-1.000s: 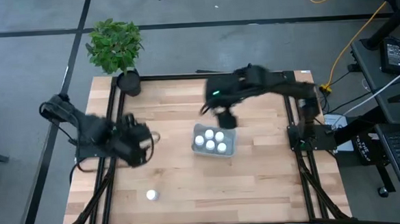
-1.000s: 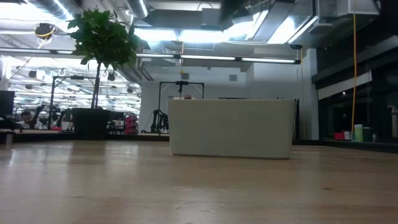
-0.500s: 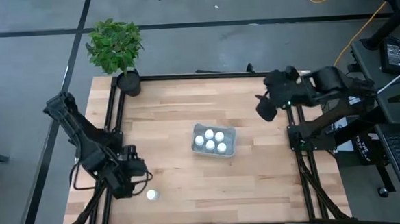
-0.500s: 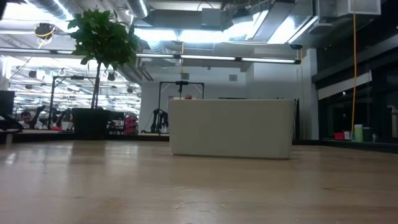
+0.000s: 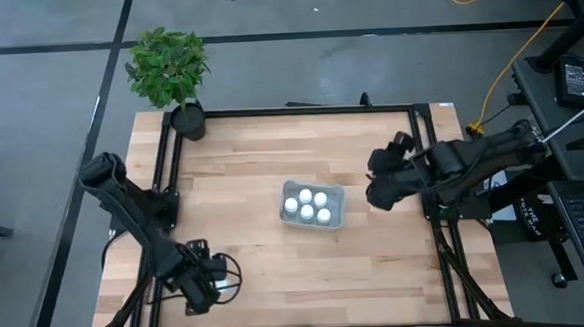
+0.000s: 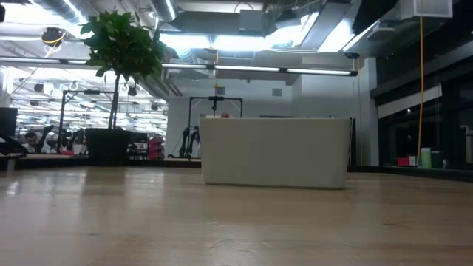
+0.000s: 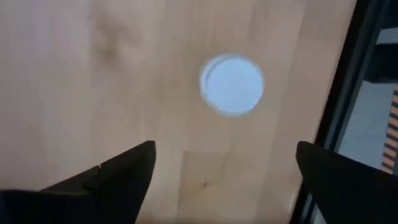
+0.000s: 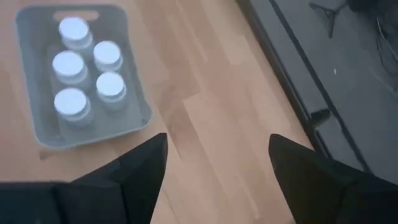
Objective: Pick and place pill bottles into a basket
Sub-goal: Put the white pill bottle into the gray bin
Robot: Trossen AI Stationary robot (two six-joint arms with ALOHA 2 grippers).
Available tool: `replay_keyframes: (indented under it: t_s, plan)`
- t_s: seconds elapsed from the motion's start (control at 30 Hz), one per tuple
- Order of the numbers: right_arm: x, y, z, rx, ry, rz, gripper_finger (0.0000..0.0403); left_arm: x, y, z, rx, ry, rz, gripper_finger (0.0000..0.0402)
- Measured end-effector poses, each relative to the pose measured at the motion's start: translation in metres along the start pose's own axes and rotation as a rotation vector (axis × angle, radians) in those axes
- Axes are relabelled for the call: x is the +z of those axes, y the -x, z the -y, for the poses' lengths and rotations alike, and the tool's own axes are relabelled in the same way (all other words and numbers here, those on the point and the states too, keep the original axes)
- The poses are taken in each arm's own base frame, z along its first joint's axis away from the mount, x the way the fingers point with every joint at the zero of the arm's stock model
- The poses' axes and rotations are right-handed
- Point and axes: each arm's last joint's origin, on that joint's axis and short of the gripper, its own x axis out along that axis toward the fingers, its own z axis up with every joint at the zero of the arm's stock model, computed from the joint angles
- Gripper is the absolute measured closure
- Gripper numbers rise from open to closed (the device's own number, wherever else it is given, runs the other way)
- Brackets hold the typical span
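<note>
One white pill bottle (image 7: 231,84) stands upright on the wood table near the near left corner, and only its round cap shows, from above. My left gripper (image 7: 224,165) hangs over it, open and pointing down, with the bottle just ahead of the fingertips. In the high view my left gripper (image 5: 204,284) partly hides this bottle. The pale grey-blue basket (image 5: 312,204) sits at the table's middle with several white bottles (image 8: 84,71) standing in it. My right gripper (image 5: 382,191) is open and empty to the right of the basket (image 8: 134,109).
A black pot with a green plant (image 5: 170,70) stands at the table's far left corner. The basket's long wall (image 6: 275,151) fills the middle of the low view. Black frame rails (image 5: 427,156) run along the table's edges. Bare wood lies between the basket and the loose bottle.
My left gripper has gone toward the table's near edge and now hangs over the loose bottle. My right gripper has drawn away from above the basket toward the table's right edge. The bottles in the basket have stayed put.
</note>
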Motion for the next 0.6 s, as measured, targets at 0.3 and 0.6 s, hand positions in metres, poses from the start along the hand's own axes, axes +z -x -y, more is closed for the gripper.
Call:
replay_keyframes:
  t_s: [0.3,0.6]
  plan:
    - [0.004,-0.001,-0.006,0.041,0.102,0.069,0.0122,0.025,-0.052,0.008,0.08,0.035,-0.035,0.0017]
    - [0.001,0.009,0.005,0.076,0.114,0.1,0.0122,0.045,-0.075,0.009,0.022,0.093,-0.047,0.0077]
